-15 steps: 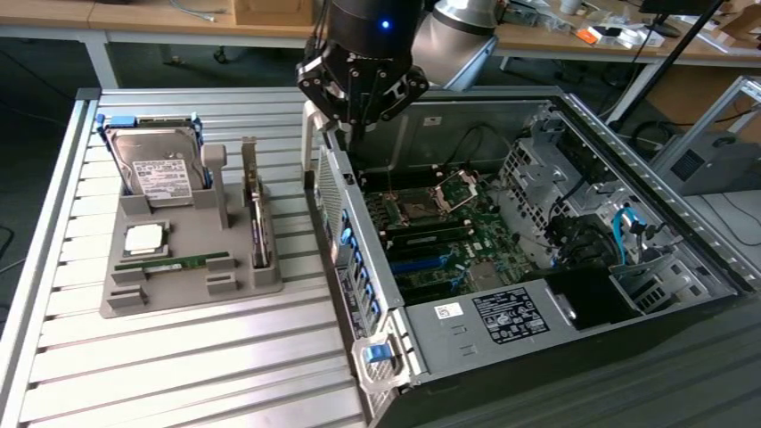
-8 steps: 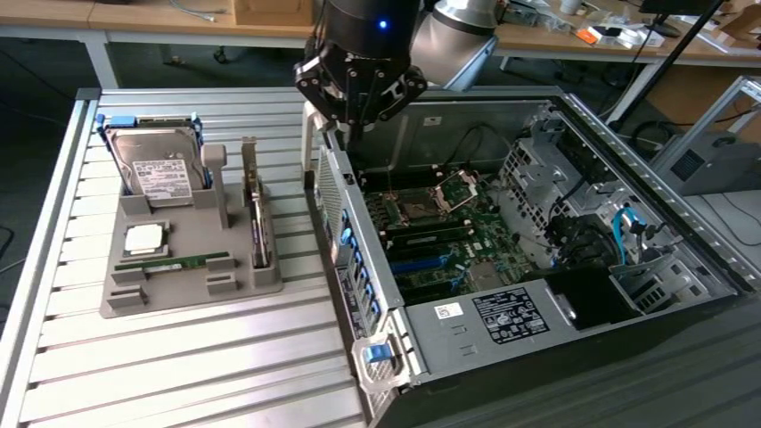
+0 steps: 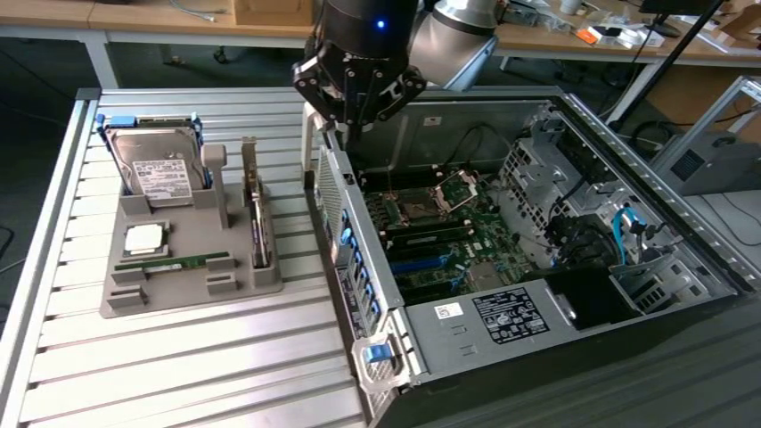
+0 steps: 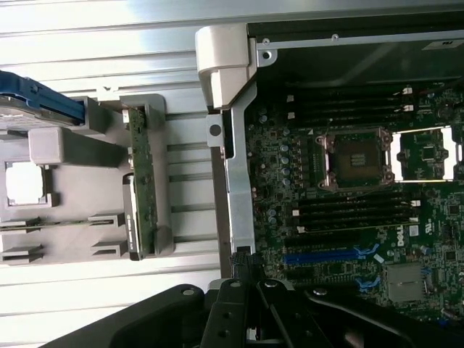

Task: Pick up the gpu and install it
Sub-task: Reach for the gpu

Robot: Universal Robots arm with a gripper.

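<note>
Pickup has not begun: the gripper point(image 3: 348, 120) hangs with its fingers pinched together on nothing, just over a side wall of the open computer case point(image 3: 356, 250). The graphics card point(image 3: 253, 218) stands on edge in its slot of the grey holder point(image 3: 178, 299), off to one side of the fingers and well apart from them, outside the case. Lifting it and seating it on the motherboard point(image 3: 446, 241) are both left to do.
</note>
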